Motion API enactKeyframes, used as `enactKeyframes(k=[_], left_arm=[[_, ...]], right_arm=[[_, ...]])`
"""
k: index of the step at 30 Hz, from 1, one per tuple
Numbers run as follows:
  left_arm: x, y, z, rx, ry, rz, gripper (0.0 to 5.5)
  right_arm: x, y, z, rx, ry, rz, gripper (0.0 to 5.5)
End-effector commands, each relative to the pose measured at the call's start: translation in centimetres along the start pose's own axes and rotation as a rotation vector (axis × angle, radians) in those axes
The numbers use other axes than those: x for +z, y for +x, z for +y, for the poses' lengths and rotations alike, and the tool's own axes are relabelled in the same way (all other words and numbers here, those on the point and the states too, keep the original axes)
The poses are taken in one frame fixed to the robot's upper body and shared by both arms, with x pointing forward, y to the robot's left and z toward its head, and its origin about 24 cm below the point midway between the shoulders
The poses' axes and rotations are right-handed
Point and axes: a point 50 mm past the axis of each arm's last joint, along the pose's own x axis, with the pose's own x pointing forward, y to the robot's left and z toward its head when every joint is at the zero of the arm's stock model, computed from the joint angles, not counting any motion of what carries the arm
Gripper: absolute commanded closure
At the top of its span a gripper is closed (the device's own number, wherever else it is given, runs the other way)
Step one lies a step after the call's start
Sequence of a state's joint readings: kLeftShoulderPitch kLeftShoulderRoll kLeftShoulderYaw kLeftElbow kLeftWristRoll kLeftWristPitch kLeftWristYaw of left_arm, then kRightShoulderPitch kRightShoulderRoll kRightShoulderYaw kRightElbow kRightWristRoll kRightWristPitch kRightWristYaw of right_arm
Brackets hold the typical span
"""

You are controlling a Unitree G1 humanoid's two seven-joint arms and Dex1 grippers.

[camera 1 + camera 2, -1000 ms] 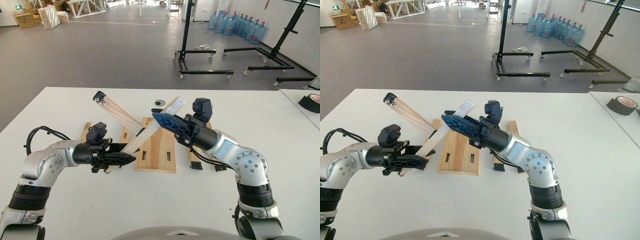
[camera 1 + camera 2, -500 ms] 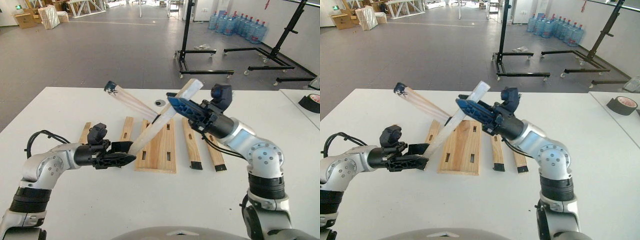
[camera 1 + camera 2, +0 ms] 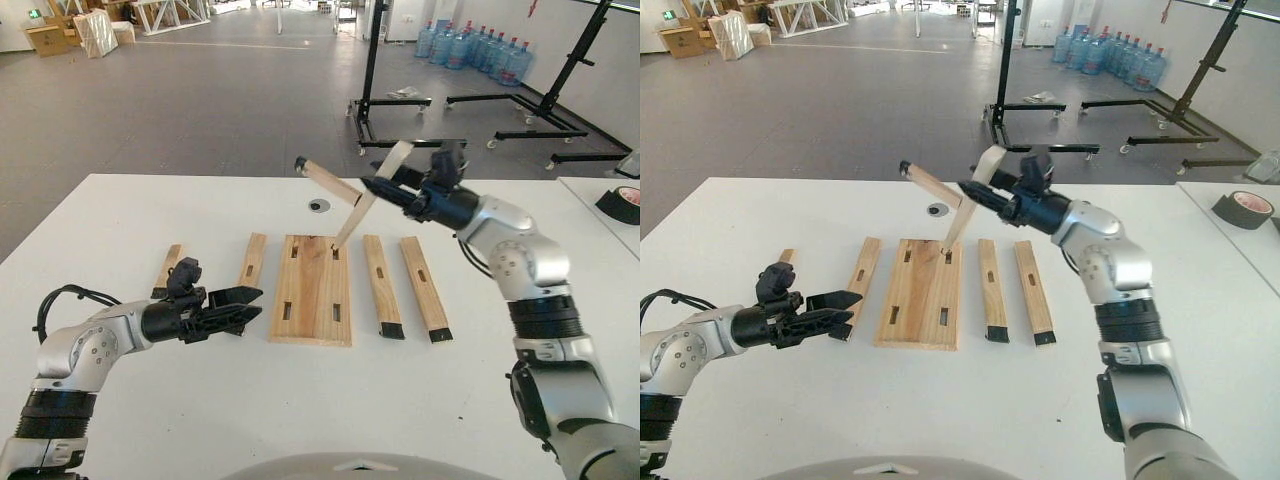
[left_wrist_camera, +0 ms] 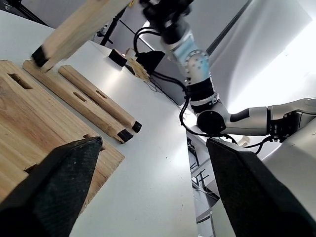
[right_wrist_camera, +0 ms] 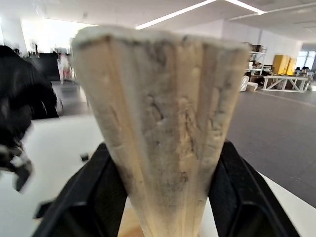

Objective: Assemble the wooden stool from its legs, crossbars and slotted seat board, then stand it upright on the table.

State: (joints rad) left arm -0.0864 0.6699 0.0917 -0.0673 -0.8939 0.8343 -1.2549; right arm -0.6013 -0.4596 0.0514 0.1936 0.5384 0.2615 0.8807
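Note:
The slotted seat board [image 3: 310, 292] lies flat mid-table, also in the left wrist view [image 4: 29, 118]. My right gripper [image 3: 386, 190] is shut on a crossed pair of wooden legs [image 3: 350, 210], held tilted above the board's far end. The pair's lower tip is at the board's far right slot. In the right wrist view the wood [image 5: 163, 113] sits between dark fingers [image 5: 89, 197]. My left gripper [image 3: 255, 303] stands open with nothing in it, low over the table by the board's near left edge. Loose wooden pieces lie left [image 3: 252, 262], far left [image 3: 170, 268] and right [image 3: 382, 285] [image 3: 425, 288] of the board.
A small round grommet [image 3: 319, 205] sits in the table beyond the board. A roll of tape [image 3: 622, 205] lies on a neighbouring table at the far right. Bare white tabletop [image 3: 330, 400] stretches along the front.
The left gripper has let go of the crossed legs' lower end, opened and drawn back to the left. The right gripper has carried the pair away and slightly down toward the board's far end.

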Motion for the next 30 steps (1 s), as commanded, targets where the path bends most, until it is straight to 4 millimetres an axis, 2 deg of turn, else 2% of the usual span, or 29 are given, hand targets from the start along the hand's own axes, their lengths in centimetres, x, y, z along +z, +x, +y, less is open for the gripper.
enactKeyframes(k=[1,7,10,15,23,30], left_arm=[[-0.2,0.2,0.1,0.008,0.013,0.005,1.64],[-0.5,1.0,0.0,0.034,0.081,0.067,1.64],[-1.3,1.8,0.9,0.142,0.187,0.202,1.64],[-2.5,2.1,1.3,0.174,0.247,0.311,1.64],[-3.5,2.2,1.5,0.174,0.260,0.365,1.64],[-3.8,2.1,1.2,0.164,0.249,0.363,1.64]], right_arm=[[-1.2,1.0,-0.4,-0.005,-0.123,0.037,3.46],[-2.3,1.0,-0.4,0.065,-0.184,0.088,3.46],[-2.5,0.7,-0.1,0.125,-0.171,0.116,3.46],[-2.6,0.7,0.4,0.180,-0.177,0.129,3.46],[-3.5,0.0,0.5,0.234,-0.102,0.187,3.46],[-3.6,-1.2,-0.5,0.244,-0.051,0.237,3.46]])
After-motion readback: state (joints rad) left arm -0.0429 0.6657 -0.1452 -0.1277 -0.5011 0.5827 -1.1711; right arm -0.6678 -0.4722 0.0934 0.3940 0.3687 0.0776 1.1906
